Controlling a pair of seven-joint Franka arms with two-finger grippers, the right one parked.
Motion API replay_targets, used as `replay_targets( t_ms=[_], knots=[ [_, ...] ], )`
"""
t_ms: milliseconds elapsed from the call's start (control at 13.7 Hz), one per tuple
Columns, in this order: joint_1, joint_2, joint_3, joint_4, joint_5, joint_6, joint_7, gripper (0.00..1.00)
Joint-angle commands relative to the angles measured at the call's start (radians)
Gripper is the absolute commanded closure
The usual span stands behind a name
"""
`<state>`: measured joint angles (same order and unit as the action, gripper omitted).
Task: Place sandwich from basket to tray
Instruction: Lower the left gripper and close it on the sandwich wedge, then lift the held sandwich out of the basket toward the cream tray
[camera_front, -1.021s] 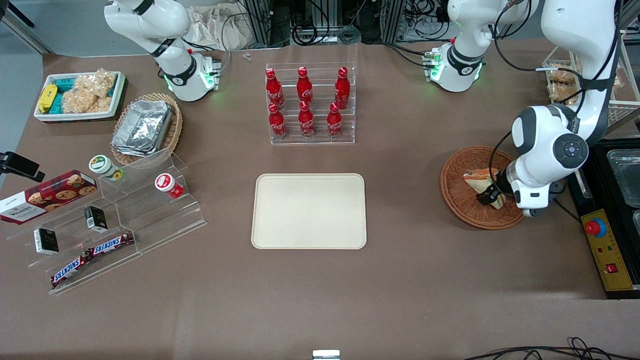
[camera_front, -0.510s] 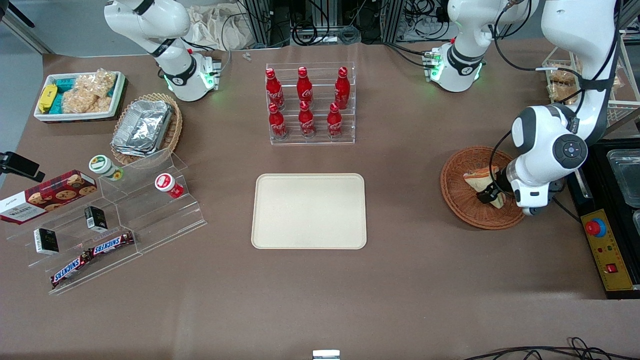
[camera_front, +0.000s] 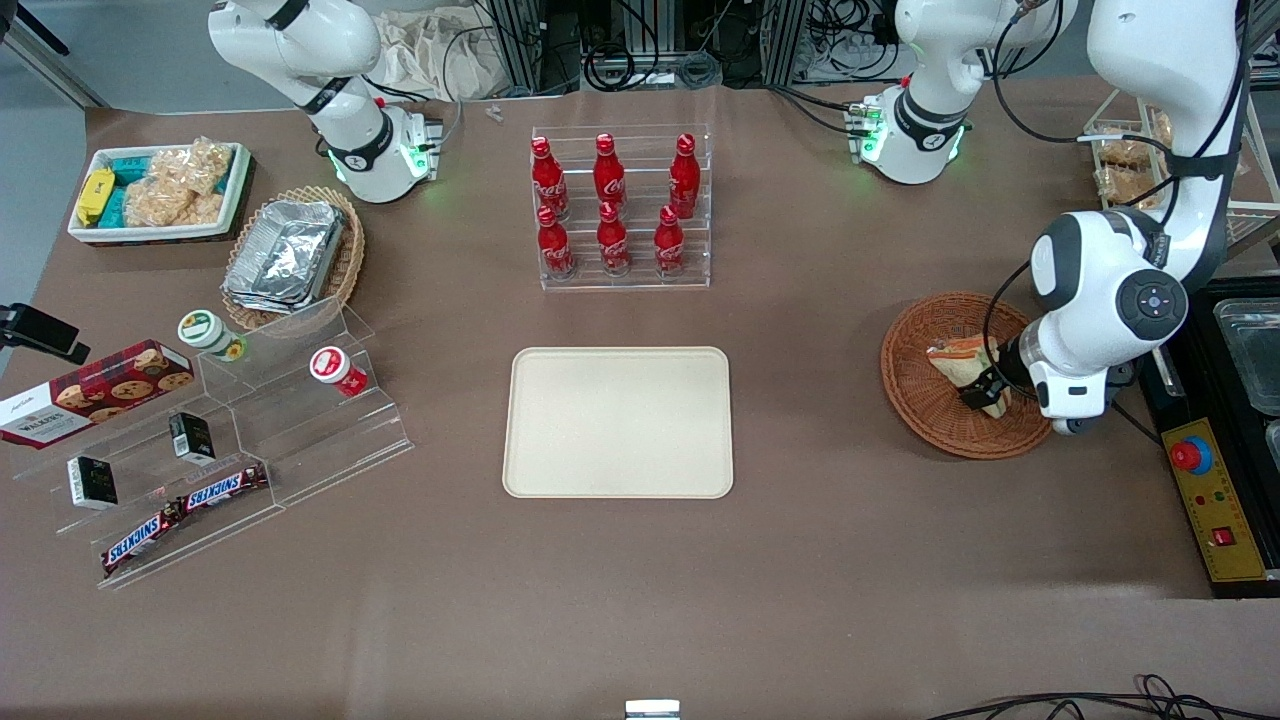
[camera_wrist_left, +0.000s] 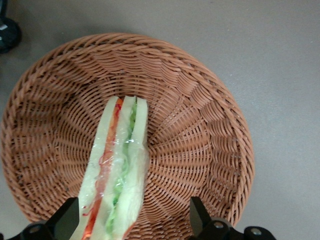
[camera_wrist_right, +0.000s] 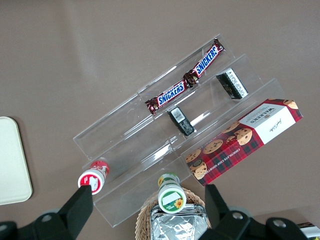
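The sandwich (camera_wrist_left: 117, 170) stands on its edge in the basket (camera_wrist_left: 200, 125), light, soft and slippery in its wrap, and the gripper (camera_wrist_left: 132, 220) hangs just above with open fingers (camera_wrist_left: 67, 217) either side, best closing gently across the bread faces.

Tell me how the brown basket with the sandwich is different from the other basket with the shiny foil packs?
The sandwich basket is round and reddish-brown; the foil-pack basket is oval and lighter tan. The round one holds a single wrapped sandwich; the oval one is piled with foil packs. The round one sits at the working arm's end, with the open tool over it; the oval one sits toward the parked arm's end. Both are woven wicker.
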<state>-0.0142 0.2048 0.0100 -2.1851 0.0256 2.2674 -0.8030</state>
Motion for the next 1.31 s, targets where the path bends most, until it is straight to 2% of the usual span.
replay_targets(
  t_ms=[0,365,438,510,583,802,948,1240],
  knots=[
    [0.003,-0.005,0.013,-0.031,0.036,-0.02,-0.03,0.0],
    [0.003,0.033,0.018,-0.091,0.034,0.084,-0.033,0.01],
    [0.003,0.054,0.018,-0.084,0.028,0.101,-0.039,0.24],
    [0.005,0.067,0.016,-0.082,0.027,0.134,-0.048,0.74],
    [0.003,0.079,0.018,-0.082,0.027,0.158,-0.051,1.0],
    [0.005,0.039,0.018,-0.061,0.027,0.124,-0.038,1.0],
    [0.008,0.024,0.016,0.051,0.027,-0.086,0.01,1.0],
    [-0.006,0.028,-0.024,0.4,-0.022,-0.486,0.062,1.0]
  ],
)
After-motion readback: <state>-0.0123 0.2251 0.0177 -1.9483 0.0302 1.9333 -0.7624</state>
